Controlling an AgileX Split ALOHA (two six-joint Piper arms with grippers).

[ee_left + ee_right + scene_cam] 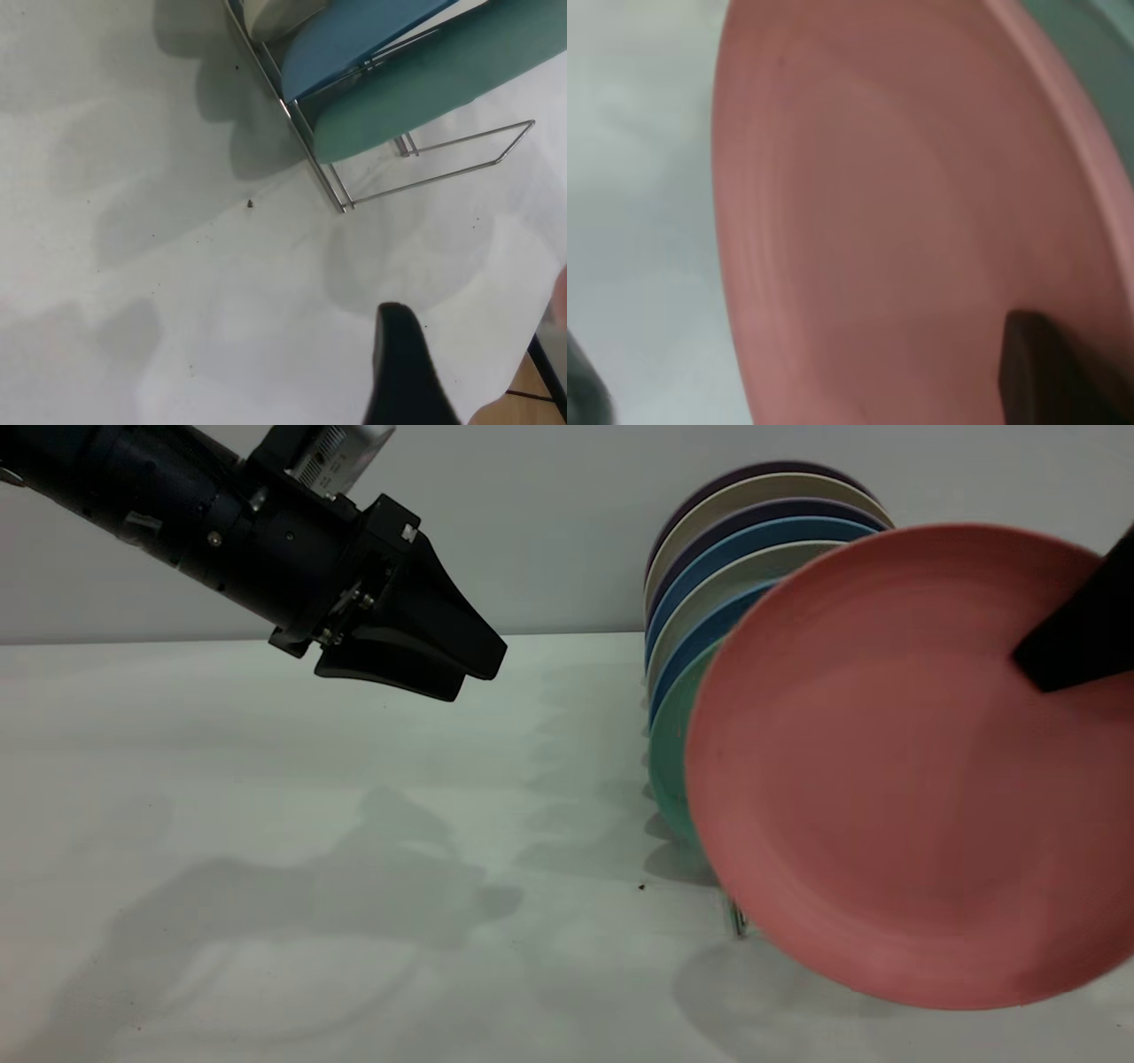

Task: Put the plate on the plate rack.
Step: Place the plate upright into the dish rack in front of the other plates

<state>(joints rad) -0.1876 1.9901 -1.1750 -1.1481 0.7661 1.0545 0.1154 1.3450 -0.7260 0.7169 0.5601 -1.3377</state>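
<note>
Nearest the exterior camera, the plate [904, 771] hangs upright and slightly tilted at about four o'clock in the exterior view, its face toward the lens. The right tool [1076, 638] pinches its rim near two o'clock, one dark finger lying across the pink face; the grip at the edge probably keeps the lower rim free to drop between wires. The plate's low edge sits just above the desk [266, 868], in front of the front end of the plate rack [425, 173], whose last wire loop stands open and unfilled in the left wrist view.

Behind it the teal plate [678, 762] stands in the rack, then a row of blue, cream and dark plates [753, 522] running back toward twelve o'clock against the wall.

The left tool [425, 660] hovers at ten o'clock, well apart from the plates, its fingers open and holding nothing.

No brand or writing can be read anywhere.
</note>
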